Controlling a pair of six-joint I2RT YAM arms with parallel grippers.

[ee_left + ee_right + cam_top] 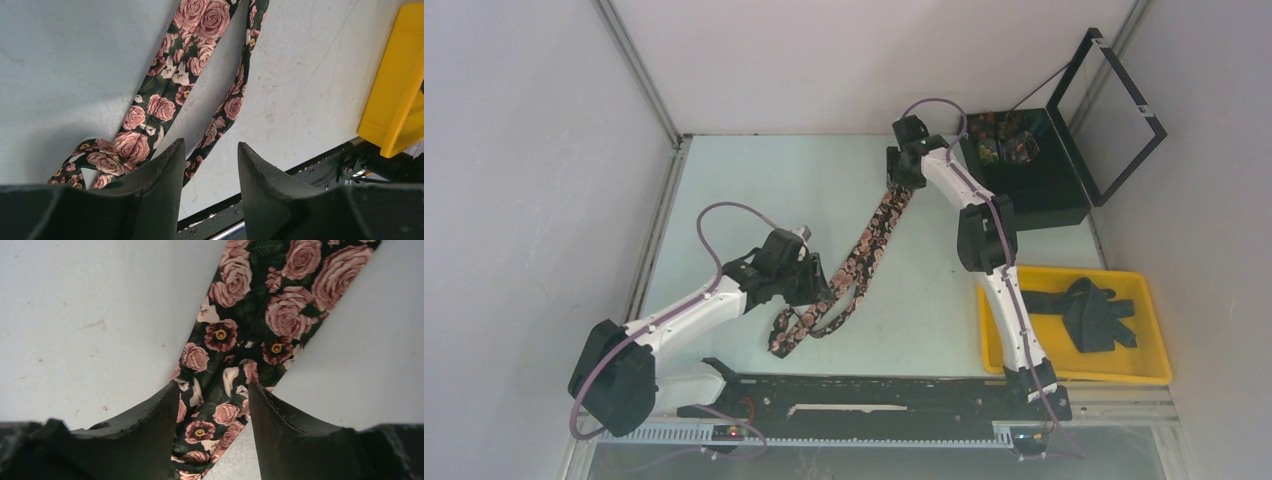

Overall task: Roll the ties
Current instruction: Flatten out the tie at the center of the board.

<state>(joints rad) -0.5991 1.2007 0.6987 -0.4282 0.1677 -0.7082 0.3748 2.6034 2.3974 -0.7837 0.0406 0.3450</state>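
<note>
Ties (1002, 138), rolled, sit in the black box (1049, 205) at upper right, its lid raised. Dark ties (1092, 312) lie heaped in the yellow tray (1074, 377) at lower right. A rose tie (864, 250) stretches across the desk (764, 180) from upper centre to lower centre, its low end looped. The right arm reaches far up; the right claw (212, 390) stands half open astride the tie's top end, and I cannot tell whether it pinches the cloth. The left arm bends in low; the left claw (210, 150) hangs half open over the loop, holding nothing. The tray's ties cannot be counted.
</note>
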